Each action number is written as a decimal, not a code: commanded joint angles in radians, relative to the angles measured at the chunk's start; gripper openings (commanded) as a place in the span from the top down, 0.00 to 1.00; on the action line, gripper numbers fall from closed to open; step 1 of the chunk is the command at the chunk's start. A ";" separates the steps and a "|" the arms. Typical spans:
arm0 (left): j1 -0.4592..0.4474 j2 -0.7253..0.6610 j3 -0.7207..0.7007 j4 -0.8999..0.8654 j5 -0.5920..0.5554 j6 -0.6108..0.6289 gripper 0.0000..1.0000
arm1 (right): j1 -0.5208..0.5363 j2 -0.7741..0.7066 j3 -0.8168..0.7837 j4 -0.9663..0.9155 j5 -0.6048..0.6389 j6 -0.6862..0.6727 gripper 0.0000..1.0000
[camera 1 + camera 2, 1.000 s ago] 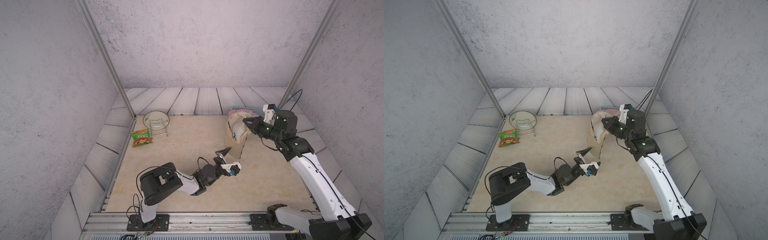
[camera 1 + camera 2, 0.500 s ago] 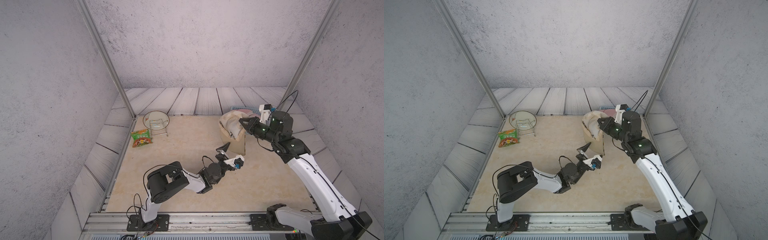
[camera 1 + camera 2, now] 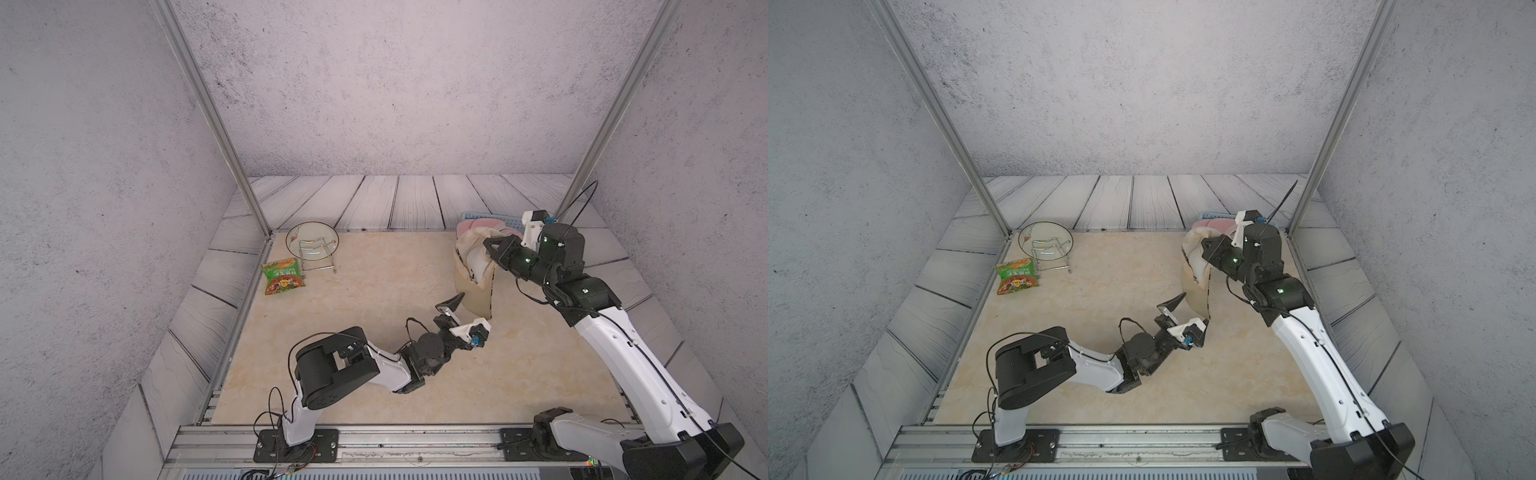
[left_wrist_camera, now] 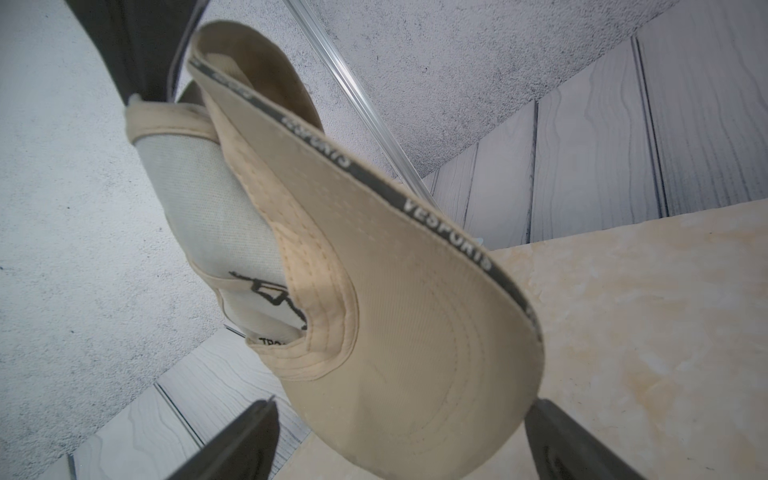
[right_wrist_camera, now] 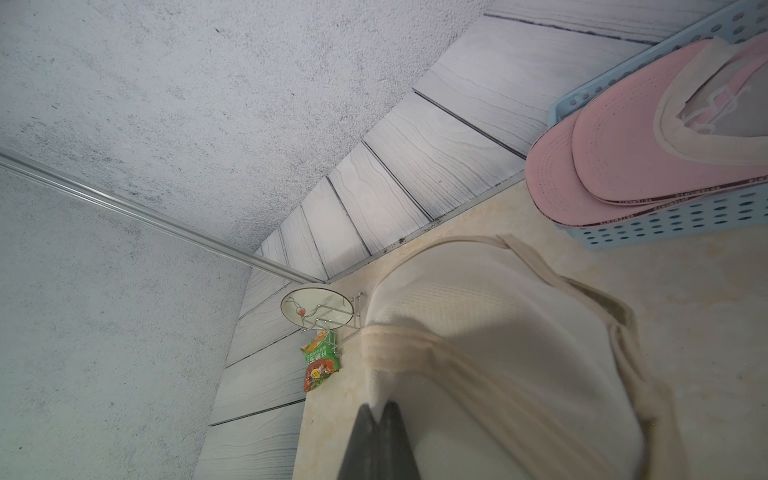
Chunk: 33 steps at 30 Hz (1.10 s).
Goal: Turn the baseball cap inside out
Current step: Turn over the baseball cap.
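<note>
A beige baseball cap (image 3: 473,286) (image 3: 1194,286) hangs in the air at the right, brim downward, its pale lining showing. My right gripper (image 3: 487,246) (image 3: 1204,246) is shut on the fabric of the cap's crown and holds it up; in the right wrist view its fingertips (image 5: 376,405) pinch a fold of the cap (image 5: 478,332). My left gripper (image 3: 467,309) (image 3: 1187,309) is open just below the cap. In the left wrist view the brim of the cap (image 4: 395,332) hangs between the wide-apart fingers of the left gripper (image 4: 403,405), and they do not clamp it.
A glass plate on a wire rack (image 3: 311,243) and a green snack packet (image 3: 283,281) are at the back left. A blue basket (image 5: 665,224) with pink caps (image 5: 623,166) stands at the back right, just behind the hanging cap.
The right arm has kept the hanging cap in much the same place. The left arm has barely moved and kept its open fingers around the brim.
</note>
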<state>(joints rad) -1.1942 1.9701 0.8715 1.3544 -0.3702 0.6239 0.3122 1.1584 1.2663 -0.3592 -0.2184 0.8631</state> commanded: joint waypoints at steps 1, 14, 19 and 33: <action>-0.009 -0.025 -0.024 0.050 -0.005 -0.048 0.02 | 0.003 0.003 0.026 -0.005 0.051 -0.038 1.00; -0.014 0.007 0.029 0.052 -0.091 -0.034 0.02 | 0.004 -0.013 0.004 0.001 0.057 -0.023 1.00; -0.014 0.042 0.088 0.051 -0.074 -0.039 0.02 | 0.004 -0.023 -0.005 0.006 0.048 -0.010 1.00; 0.048 0.055 0.100 0.049 -0.100 -0.126 0.65 | 0.004 -0.074 -0.054 -0.006 0.103 -0.051 1.00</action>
<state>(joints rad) -1.1736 2.0594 1.0069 1.3792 -0.4591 0.5404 0.3130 1.1393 1.2301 -0.3859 -0.1509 0.8402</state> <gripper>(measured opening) 0.415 0.035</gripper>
